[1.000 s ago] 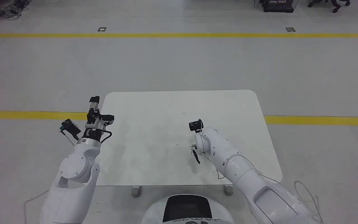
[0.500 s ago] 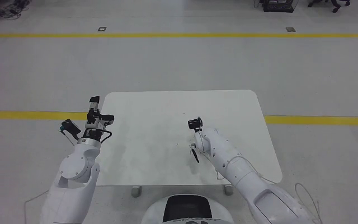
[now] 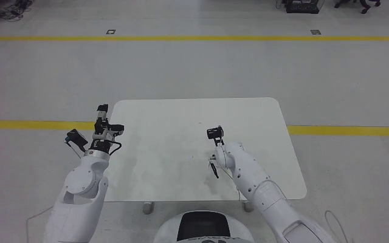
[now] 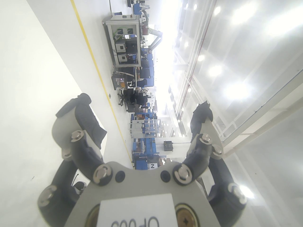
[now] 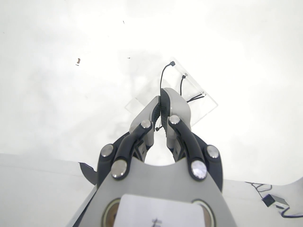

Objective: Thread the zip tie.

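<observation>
You see the right claw (image 5: 161,95) shut tight on a thin black zip tie (image 5: 162,76), over a clear plate (image 5: 203,105) on the bench (image 3: 182,115) (a second tie (image 5: 181,83) lies there). The left claw (image 4: 143,102) is wide open and empty, beside the bench's left edge.

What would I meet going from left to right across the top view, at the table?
left hand, open, at the table's left edge → bare white table → right hand, shut on the zip tie
</observation>
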### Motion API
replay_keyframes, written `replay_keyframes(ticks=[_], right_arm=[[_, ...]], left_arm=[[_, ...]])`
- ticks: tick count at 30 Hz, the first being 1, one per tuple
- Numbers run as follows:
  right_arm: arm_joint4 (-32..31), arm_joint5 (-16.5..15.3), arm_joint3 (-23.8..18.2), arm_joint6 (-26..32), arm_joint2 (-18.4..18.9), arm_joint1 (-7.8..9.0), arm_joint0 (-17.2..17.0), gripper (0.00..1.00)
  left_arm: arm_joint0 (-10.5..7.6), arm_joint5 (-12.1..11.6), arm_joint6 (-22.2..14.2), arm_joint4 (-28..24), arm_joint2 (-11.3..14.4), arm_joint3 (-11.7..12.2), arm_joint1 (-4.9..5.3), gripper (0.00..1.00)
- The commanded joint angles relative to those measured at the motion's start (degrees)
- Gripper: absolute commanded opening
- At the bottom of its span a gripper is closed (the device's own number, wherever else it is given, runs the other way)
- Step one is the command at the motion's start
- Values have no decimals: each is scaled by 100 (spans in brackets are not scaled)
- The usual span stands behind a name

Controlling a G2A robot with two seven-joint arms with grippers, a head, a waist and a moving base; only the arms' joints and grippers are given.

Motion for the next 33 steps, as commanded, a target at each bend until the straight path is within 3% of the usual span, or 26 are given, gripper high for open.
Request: replay_keyframes(ticks=[1, 17, 33], right_arm=[[-8, -48, -146, -14, 85, 29, -99, 0], [8, -220, -896, -335, 463, 145, -612, 0], [-419, -416, -1595, -1199, 548, 245, -1215, 0]], left_arm=[[0, 0, 0, 0, 0, 0, 0, 100], [0, 0, 0, 0, 0, 0, 0, 100], [0, 0, 0, 0, 0, 0, 0, 100]])
